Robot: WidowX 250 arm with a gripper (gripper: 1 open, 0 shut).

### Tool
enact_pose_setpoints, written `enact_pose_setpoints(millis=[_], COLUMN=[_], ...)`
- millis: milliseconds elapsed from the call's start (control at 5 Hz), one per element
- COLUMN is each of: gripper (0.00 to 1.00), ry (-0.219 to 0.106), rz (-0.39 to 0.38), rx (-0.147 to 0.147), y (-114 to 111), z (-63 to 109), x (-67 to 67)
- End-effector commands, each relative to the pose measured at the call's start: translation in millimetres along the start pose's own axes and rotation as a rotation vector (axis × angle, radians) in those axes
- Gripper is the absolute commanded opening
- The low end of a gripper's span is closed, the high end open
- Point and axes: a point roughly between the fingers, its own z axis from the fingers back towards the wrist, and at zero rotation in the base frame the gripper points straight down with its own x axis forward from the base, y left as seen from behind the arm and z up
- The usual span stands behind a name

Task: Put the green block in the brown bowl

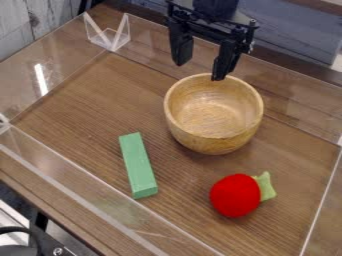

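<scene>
The green block (136, 164) lies flat on the wooden table, left of centre and towards the front, its long side running front to back. Right of it and farther back stands the brown bowl (214, 112), with nothing inside it. My gripper (203, 58) hangs over the bowl's far rim, black fingers pointing down and spread apart. It is open and holds nothing. The block is well to the front left of the gripper.
A red round toy (237, 195) with a small pale green piece sits at the front right, just in front of the bowl. Clear plastic walls (54, 180) fence the table on all sides. A clear plastic stand (107, 33) is at the back left.
</scene>
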Motion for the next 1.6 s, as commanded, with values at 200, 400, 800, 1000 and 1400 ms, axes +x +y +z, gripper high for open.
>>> enact_pose_setpoints(millis=[200, 400, 800, 1000, 1400], gripper=[1.00, 1.00, 1.00, 1.00, 1.00], ry=[0.058, 0.046, 0.026, 0.013, -0.005], rz=[0.198, 0.355, 0.620, 0.731, 0.810], rx=[-0.018, -0.034, -0.076, -0.091, -0.106], y=[8, 16, 32, 36, 41], z=[-13.7, -29.8, -52.3, -54.6, -67.7], x=[-25.6, -53.5, -98.1, -102.2, -87.6])
